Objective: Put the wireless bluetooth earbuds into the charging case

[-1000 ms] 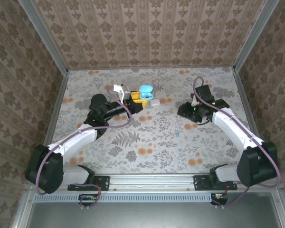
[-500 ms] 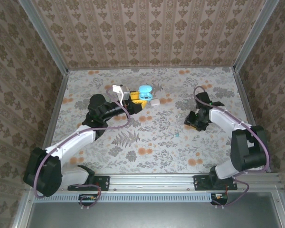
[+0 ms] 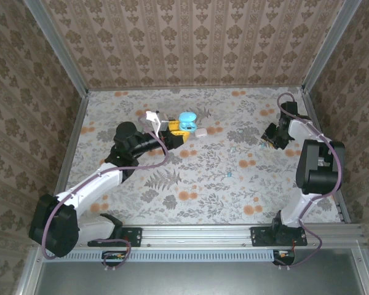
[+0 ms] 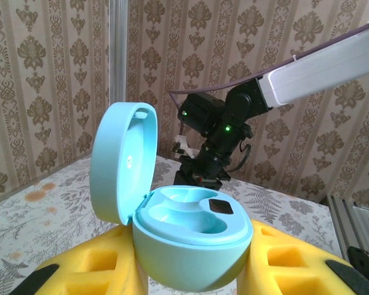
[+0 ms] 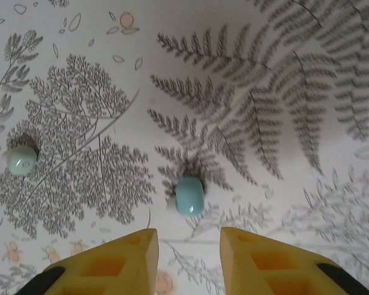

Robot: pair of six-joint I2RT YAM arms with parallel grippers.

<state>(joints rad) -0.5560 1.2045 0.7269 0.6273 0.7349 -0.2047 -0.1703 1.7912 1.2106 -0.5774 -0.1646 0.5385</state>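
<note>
My left end effector (image 3: 179,128) is closed on the open case (image 4: 190,246), its fingers pressed to the case's sides as far as I can judge, with the lid (image 4: 120,160) tipped back at 9 o'clock. Both wells (image 4: 184,212) look empty, so nothing is inserted yet. My right end effector (image 5: 189,236) is open and holds nothing. It hangs above the table (image 5: 307,74), with the teal earbud (image 5: 189,195) lying at 12 o'clock just ahead of the fingertips and the pale earbud (image 5: 21,160) well off at 10 o'clock. I judge the task barely begun: the case is readied, and both earbuds are left to pick, carry across and seat.
</note>
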